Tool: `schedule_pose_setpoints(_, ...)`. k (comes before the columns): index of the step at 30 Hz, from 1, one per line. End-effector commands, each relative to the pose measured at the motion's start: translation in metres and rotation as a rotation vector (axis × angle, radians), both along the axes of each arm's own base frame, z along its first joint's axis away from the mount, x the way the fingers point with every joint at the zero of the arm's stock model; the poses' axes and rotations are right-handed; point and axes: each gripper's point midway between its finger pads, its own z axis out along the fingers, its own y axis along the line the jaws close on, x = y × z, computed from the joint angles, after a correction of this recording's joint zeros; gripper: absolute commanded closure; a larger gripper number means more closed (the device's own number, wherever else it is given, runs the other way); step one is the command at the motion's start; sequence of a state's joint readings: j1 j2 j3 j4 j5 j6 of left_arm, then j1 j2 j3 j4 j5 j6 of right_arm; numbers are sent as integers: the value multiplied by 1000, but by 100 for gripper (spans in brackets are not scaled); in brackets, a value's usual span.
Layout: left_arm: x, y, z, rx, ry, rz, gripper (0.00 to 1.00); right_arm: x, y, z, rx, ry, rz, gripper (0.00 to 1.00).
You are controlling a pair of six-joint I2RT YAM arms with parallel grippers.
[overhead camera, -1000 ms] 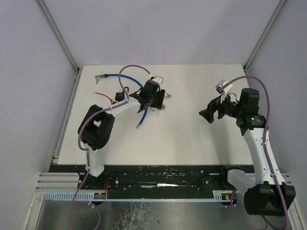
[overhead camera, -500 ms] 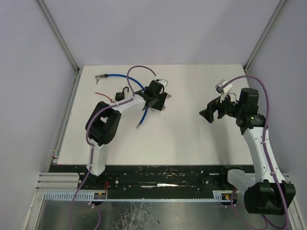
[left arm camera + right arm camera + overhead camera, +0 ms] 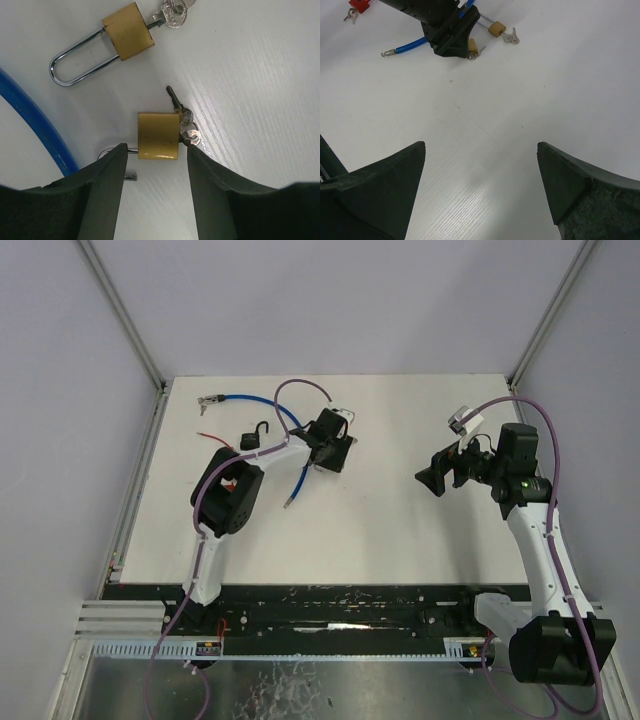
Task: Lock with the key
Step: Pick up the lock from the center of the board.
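Got a small brass padlock (image 3: 158,135) flat on the white table (image 3: 260,75), between the fingers (image 3: 100,190) of the left gripper (image 3: 156,150), silver keys (image 3: 188,131) at its right. Long-shackled brass padlock (image 3: 127,31) beyond it, blue cable (image 3: 35,120) off left.

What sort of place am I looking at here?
Probably a robotics lab test cell: white table boxed in by panel walls, left arm and right arm bolted at its edge, padlocks laid out.

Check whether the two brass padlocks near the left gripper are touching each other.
Apart. The left wrist view shows bare white table between the upper padlock and the lower padlock.
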State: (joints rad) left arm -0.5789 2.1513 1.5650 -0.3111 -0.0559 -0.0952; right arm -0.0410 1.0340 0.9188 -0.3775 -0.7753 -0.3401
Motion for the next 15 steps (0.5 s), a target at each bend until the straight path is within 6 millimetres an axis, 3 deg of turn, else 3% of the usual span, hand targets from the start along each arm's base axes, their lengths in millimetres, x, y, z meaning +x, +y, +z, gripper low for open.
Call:
schedule_pose_setpoints(1, 5, 2, 1, 23, -3, -5, 51, 4, 1, 19, -8, -50, 10, 1)
schedule_pose_setpoints(15, 1, -1, 1, 4, 15, -13, 65, 3, 2, 19, -1, -49, 13, 1)
